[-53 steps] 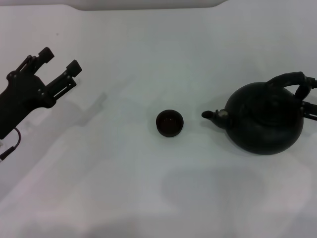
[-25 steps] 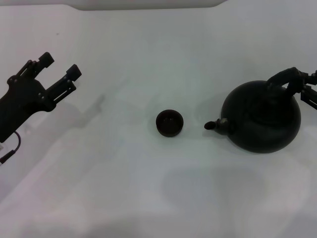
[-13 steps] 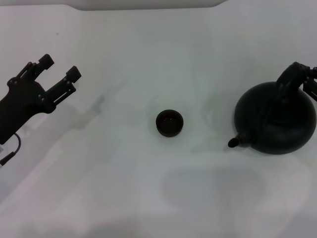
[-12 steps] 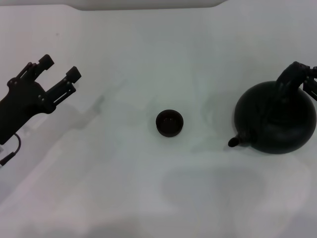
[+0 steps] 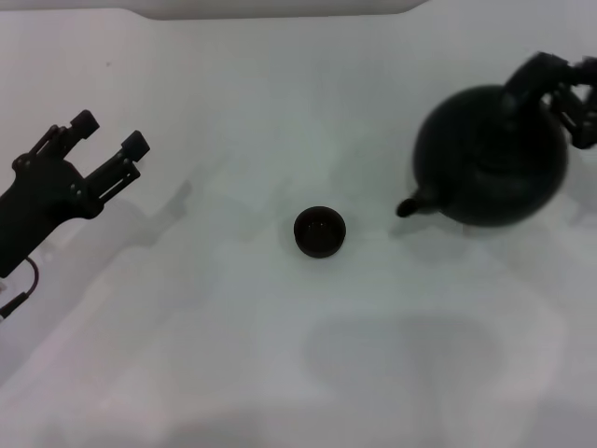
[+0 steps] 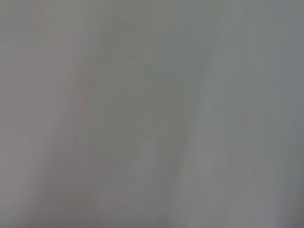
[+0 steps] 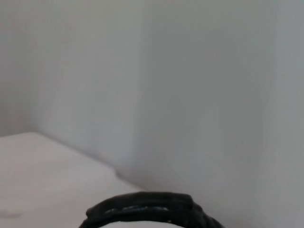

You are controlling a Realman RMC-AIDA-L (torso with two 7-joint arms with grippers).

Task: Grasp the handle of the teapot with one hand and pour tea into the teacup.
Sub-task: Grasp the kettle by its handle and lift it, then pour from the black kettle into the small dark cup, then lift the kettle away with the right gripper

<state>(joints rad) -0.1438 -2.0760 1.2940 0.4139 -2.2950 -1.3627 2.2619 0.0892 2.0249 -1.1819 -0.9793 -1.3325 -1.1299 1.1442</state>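
teapot [image 5: 490, 157]: far right of the scene, off the table, hanging roughly upright from its handle. Blurred.
spout [image 5: 411, 204]: sticks out low on the pot's left, pointing left and a bit near, toward the teacup. Its tip is to the right of the cup and well apart from it, not over it.
handle [image 5: 530, 75]: arched loop at the pot's upper right in the head view. In the right wrist view only a black ribbed arc [image 7: 147, 208] shows at the frame edge, in front of a pale wall.
right gripper [image 5: 574, 98]: at the far right edge, closed on the handle and carrying the pot. Mostly cut off by the frame and hidden behind the pot.
teacup [image 5: 320, 231]: centre of the table, upright, standing alone. Inside looks dark; contents cannot be told.
left gripper [image 5: 109, 137]: left side, raised above the table, two fingers [image 5: 81, 122] spread wide with nothing between them. Well apart from cup and pot. Idle.
table [image 5: 280, 355]: plain white surface, soft shadows under the arm and the pot.
left wrist view: only a blank grey-white surface, nothing to tell apart.
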